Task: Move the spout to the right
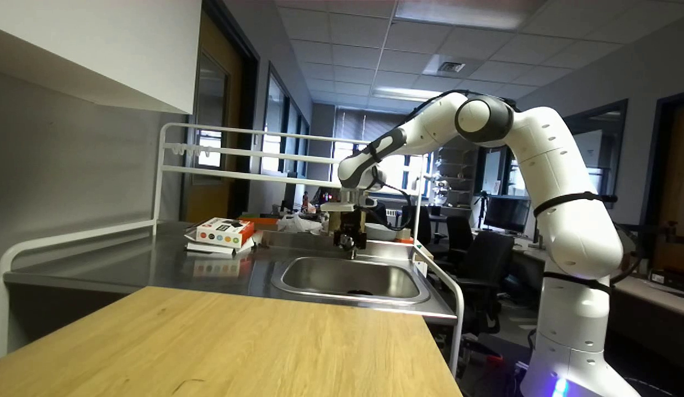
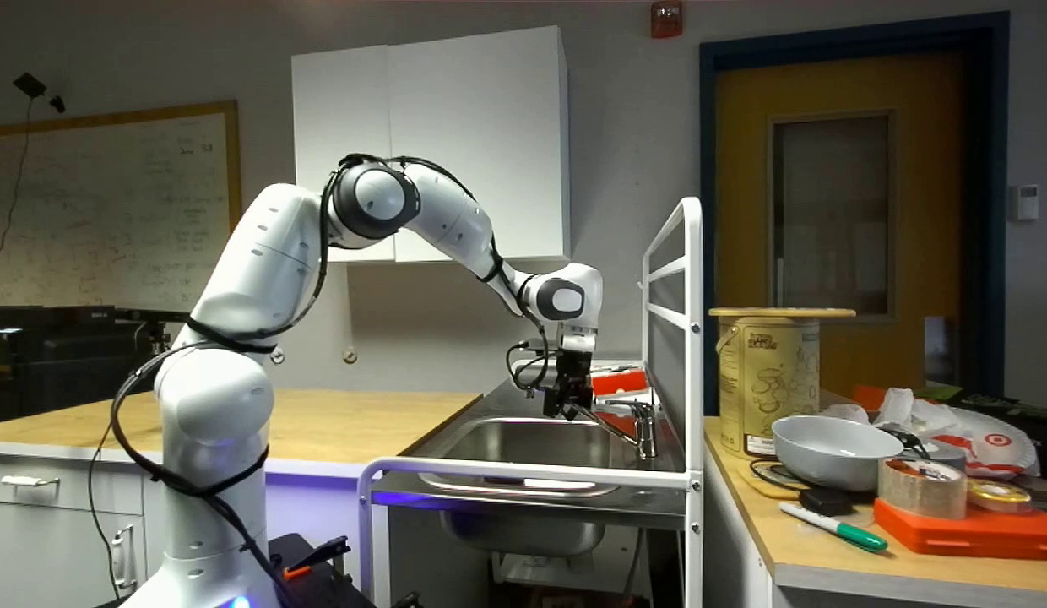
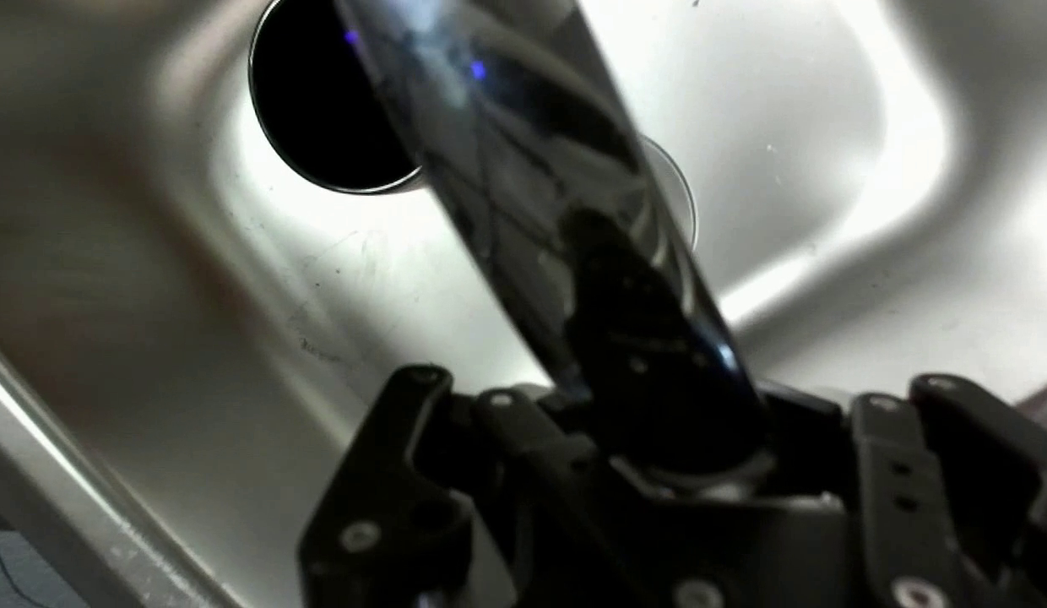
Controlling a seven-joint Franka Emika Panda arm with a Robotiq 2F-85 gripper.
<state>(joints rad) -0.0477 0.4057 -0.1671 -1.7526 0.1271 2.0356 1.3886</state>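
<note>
Grasping the spout (image 3: 553, 194) with the hand (image 3: 684, 405) from above; holding over the steel sink basin (image 1: 331, 275); located well apart from the red-and-white box (image 1: 218, 231).

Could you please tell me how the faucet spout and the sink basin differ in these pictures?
Shape: the spout is a slender tube, while the basin is a wide, rounded hollow.
Finish: in the wrist view, the spout is mirror-like with distinct dark reflections; the basin is duller, with soft highlights.
Pose: the spout slants up and out over the basin, whereas the basin is set into the counter.
Both look silvery and metallic.
</note>
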